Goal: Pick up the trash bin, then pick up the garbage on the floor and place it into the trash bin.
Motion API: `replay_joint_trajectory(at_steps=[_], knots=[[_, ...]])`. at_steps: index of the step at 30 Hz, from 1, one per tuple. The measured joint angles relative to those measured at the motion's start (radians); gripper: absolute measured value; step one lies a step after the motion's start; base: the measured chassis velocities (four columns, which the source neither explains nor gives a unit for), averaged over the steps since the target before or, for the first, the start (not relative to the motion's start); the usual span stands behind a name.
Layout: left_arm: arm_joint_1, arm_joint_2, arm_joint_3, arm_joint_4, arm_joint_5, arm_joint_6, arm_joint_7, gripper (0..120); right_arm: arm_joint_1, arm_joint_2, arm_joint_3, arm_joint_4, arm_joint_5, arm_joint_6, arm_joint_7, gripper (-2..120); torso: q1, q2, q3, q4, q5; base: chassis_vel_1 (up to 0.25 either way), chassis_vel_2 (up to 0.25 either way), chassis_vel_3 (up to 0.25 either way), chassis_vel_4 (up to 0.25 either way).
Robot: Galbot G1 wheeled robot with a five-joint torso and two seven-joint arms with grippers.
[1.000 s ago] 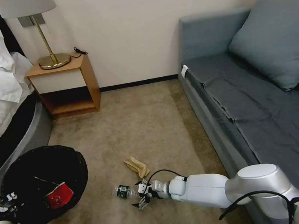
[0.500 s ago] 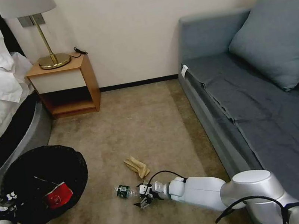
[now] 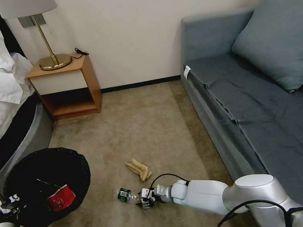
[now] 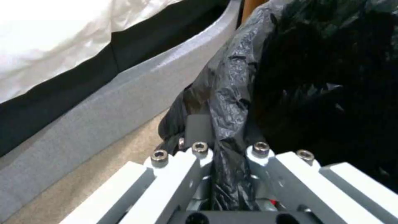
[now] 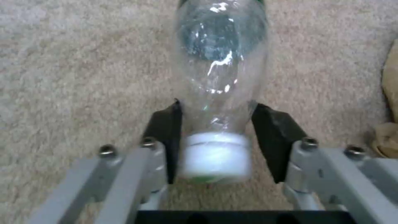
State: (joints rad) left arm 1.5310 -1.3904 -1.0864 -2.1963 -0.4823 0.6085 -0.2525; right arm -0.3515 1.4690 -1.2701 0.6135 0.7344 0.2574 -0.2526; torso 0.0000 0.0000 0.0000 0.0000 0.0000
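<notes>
Carpet floor (image 3: 150, 129) between bed and sofa; our left gripper (image 4: 230, 155) pinches the bag-lined rim of the trash bin (image 3: 47, 183), mouth kept open near the bed edge; our right gripper (image 5: 217, 137), spread, straddles the neck of the bottle (image 5: 219, 81) lying mid-floor beside tan paper (image 3: 139, 168), not yet clamped

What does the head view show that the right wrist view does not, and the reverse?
Head view alone: the trash bin with a red-white packet inside, its bag pinched by the left gripper, plus the nightstand and sofa.
Right wrist view alone: the bottle's white cap between the open fingers, one on each side of the neck.
Both: the clear bottle, right gripper, tan paper, carpet.
</notes>
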Motion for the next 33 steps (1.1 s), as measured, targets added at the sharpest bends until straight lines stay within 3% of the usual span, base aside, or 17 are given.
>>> replay_joint_trajectory(at_steps=[3, 12, 22, 28, 31, 33], knots=[[-0.002, -0.001, 0.002, 0.0, 0.001, 0.0, 0.0, 4, 0.005, -0.022, 0.002, 0.025, 0.0, 0.001, 0.001, 28, 0.0, 0.0, 0.0, 0.0, 0.0, 0.0, 0.0, 0.0, 0.0], [-0.005, 0.004, -0.003, 0.009, 0.002, 0.0, 0.0, 4, 0.051, -0.103, 0.012, 0.188, 0.01, 0.018, 0.057, 28, 0.0, 0.0, 0.0, 0.0, 0.0001, 0.0, 0.0, 0.0, 0.0], [-0.012, 0.024, -0.017, 0.037, 0.017, 0.0, 0.0, 4, 0.165, -0.238, 0.17, 0.374, -0.092, 0.001, 0.158, 28, 0.0, 0.0, 0.0, 0.0, 0.0001, 0.0, 0.0, 0.0, 0.0], [-0.015, 0.026, -0.012, 0.044, 0.02, 0.0, 0.001, 4, 0.197, -0.277, 0.213, 0.449, -0.113, -0.026, 0.189, 28, 0.0, 0.0, 0.0, -0.0003, 0.0, 0.0, 0.0, 0.0, 0.0], [-0.015, 0.026, -0.006, 0.049, 0.023, 0.0, 0.002, 4, 0.207, -0.29, 0.252, 0.558, -0.095, -0.051, 0.216, 28, 0.0, 0.0, 0.0, 0.0, 0.0001, 0.0, 0.0, 0.0, 0.0], [-0.015, 0.026, -0.003, 0.051, 0.024, 0.0, 0.002, 4, 0.215, -0.295, 0.275, 0.699, -0.04, -0.082, 0.237, 28, 0.0, 0.0, 0.0, 0.0, 0.0, 0.0, 0.0, 0.0, 0.0]])
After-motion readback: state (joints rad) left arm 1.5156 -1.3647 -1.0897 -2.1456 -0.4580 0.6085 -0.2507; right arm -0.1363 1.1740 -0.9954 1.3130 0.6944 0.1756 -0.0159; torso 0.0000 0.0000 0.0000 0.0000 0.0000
